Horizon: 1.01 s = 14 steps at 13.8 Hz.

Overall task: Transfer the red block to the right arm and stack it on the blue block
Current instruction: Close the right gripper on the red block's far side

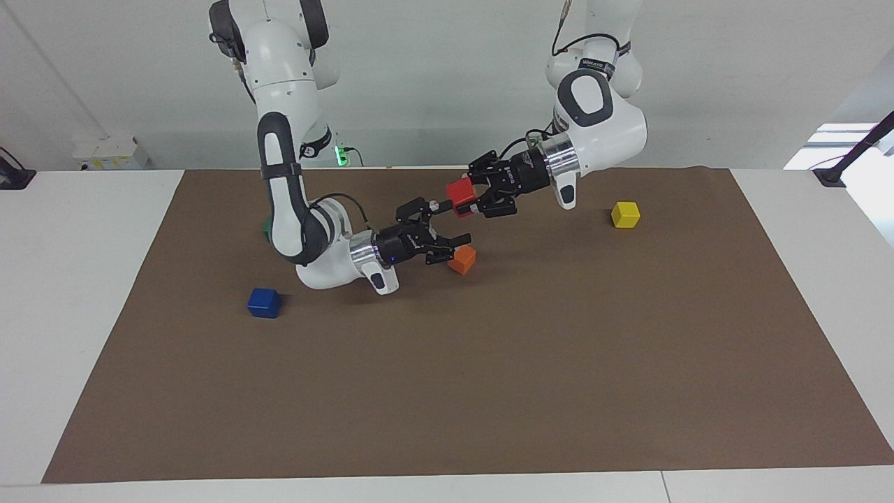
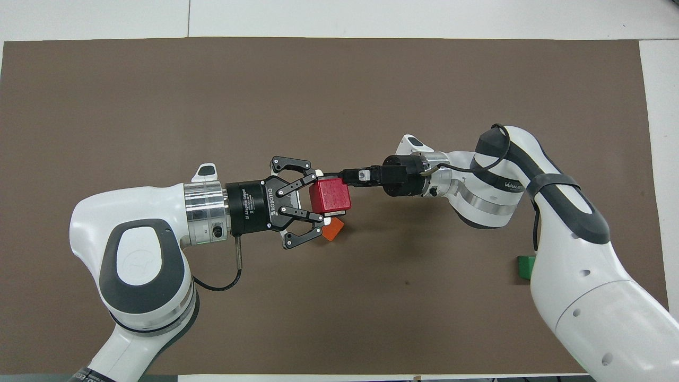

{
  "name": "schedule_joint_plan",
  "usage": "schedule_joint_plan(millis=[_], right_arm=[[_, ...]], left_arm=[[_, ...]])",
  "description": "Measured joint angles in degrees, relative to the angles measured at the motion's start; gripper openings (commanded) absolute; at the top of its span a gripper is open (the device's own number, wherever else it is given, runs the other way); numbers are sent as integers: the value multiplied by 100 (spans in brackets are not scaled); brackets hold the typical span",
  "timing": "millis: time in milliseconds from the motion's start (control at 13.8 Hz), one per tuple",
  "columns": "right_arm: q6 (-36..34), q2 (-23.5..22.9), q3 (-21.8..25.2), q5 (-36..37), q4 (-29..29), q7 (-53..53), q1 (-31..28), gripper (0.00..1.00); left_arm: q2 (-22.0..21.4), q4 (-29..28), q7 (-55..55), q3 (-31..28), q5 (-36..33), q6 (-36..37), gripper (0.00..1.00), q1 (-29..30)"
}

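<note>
Left tool gripping red block, orange block half hidden beneath.

left hand gripping red block, right hand alongside

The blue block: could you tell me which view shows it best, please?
The facing view: the blue block sits on the mat in plain sight, toward the right arm's end. The overhead view does not show it.
</note>
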<state>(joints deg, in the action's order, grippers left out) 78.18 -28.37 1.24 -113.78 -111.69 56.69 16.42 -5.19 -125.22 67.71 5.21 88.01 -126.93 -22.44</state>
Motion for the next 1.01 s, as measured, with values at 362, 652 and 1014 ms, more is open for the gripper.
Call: schedule_joint_plan(millis=[362,652,1014], right_arm=[[-187,-3,2,11,-54,-592,-2,100],[-226,3,-1,15,-91,-720,30,100],[-233,40,-3,15,-161,-721,66,100]], left_arm=[[0,0,-3,2,2,0,0,0],[0,0,-3,-3,4,1,0,0],[41,-2,-3,-21,6,-4,0,6]])
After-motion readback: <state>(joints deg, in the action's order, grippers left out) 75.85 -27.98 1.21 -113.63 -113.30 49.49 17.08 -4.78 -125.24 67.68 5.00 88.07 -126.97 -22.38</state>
